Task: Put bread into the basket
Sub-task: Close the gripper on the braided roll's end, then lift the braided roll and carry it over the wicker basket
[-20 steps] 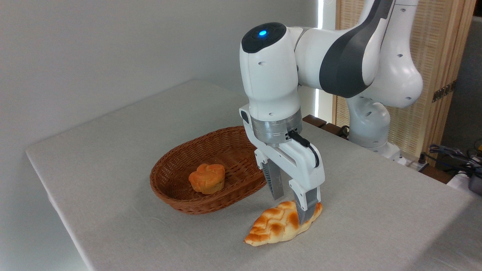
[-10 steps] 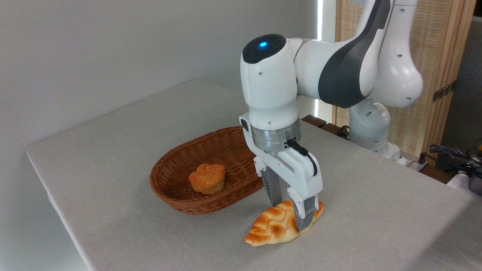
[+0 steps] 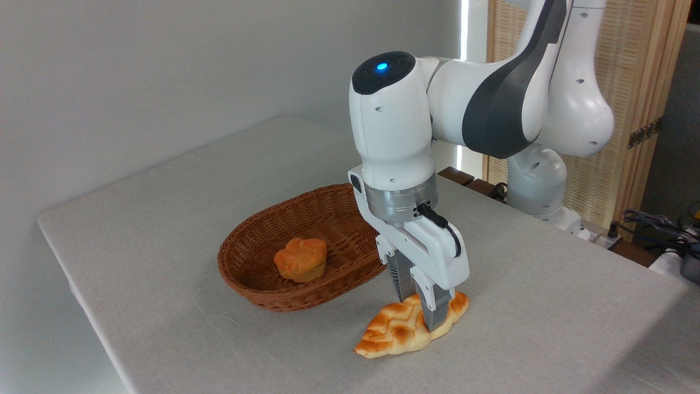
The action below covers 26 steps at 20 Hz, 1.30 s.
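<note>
Fingers close around the bread on the table; the basket holds a bun.

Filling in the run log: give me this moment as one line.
phase: grasping | end effector: closing across bread | bread: on table, outside basket | basket: holds orange bun

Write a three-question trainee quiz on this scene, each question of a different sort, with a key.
1. True or false: the braided bread lies inside the basket.
2. What already sits in the basket? A) a small orange bun B) a knife C) nothing
3. Fill in: the tool has its fingers closing across the bread's ___ end, as the picture shows it.

Key: 1 false, it lies on the table; 2 A, the bun; 3 right.
</note>
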{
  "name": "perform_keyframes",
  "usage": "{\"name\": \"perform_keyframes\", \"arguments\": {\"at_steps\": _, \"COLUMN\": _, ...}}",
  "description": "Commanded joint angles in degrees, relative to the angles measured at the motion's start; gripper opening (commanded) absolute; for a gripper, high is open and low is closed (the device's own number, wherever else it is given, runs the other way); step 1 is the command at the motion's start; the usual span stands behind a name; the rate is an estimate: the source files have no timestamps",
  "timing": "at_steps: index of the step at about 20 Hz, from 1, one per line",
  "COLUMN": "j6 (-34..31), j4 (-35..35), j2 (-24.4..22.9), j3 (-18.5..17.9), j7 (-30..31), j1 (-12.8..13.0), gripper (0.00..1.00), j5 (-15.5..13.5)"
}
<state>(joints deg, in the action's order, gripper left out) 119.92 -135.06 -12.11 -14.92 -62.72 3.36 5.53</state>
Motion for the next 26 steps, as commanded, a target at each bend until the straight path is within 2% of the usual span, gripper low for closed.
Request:
{"name": "perform_keyframes", "arguments": {"at_steps": 1, "j6": 1.02, "j4": -0.56, "j2": 0.25, "j3": -0.64, "j7": -0.65, "j1": 0.59, "gripper": 0.34, "j5": 0.54}}
{"name": "perform_keyframes", "arguments": {"at_steps": 4, "j6": -1.69, "j4": 3.55, "j2": -0.1, "j3": -0.55, "j7": 0.05, "j1": 0.59, "gripper": 0.36, "j5": 0.45}}
{"name": "perform_keyframes", "arguments": {"at_steps": 6, "j6": -10.45, "j4": 10.83, "j2": -0.1, "j3": -0.11, "j7": 0.05, "j1": 0.94, "gripper": 0.36, "j5": -0.25}}
{"name": "perform_keyframes", "arguments": {"at_steps": 8, "j6": -19.16, "j4": 18.48, "j2": -0.02, "j3": 0.24, "j7": 0.14, "j1": 2.43, "gripper": 0.36, "j5": -0.6}}
{"name": "perform_keyframes", "arguments": {"at_steps": 11, "j6": -26.21, "j4": 21.76, "j2": -0.45, "j3": 2.69, "j7": 0.75, "j1": 2.88, "gripper": 0.36, "j5": -1.48}}
{"name": "perform_keyframes", "arguments": {"at_steps": 13, "j6": -30.34, "j4": 21.94, "j2": -0.63, "j3": 7.59, "j7": 5.03, "j1": 2.88, "gripper": 0.36, "j5": -1.4}}
{"name": "perform_keyframes", "arguments": {"at_steps": 16, "j6": -32.12, "j4": 21.5, "j2": 0.07, "j3": 15.77, "j7": 16.19, "j1": 2.88, "gripper": 0.38, "j5": -1.66}}
{"name": "perform_keyframes", "arguments": {"at_steps": 19, "j6": -31.33, "j4": 21.24, "j2": 2.26, "j3": 19.74, "j7": 22.45, "j1": 2.96, "gripper": 0.42, "j5": -5.25}}
{"name": "perform_keyframes", "arguments": {"at_steps": 22, "j6": -30.63, "j4": 19.84, "j2": 3.58, "j3": 22.03, "j7": 24.22, "j1": 3.05, "gripper": 0.57, "j5": -6.49}}
{"name": "perform_keyframes", "arguments": {"at_steps": 24, "j6": -28.26, "j4": 18.78, "j2": 3.94, "j3": 22.74, "j7": 25.79, "j1": 3.05, "gripper": 0.78, "j5": -6.49}}
{"name": "perform_keyframes", "arguments": {"at_steps": 25, "j6": -27.56, "j4": 18.6, "j2": 4.03, "j3": 22.83, "j7": 26.67, "j1": 3.05, "gripper": 0.84, "j5": -6.49}}
{"name": "perform_keyframes", "arguments": {"at_steps": 26, "j6": -27.38, "j4": 18.25, "j2": 4.11, "j3": 22.83, "j7": 26.77, "j1": 3.05, "gripper": 0.98, "j5": -6.49}}
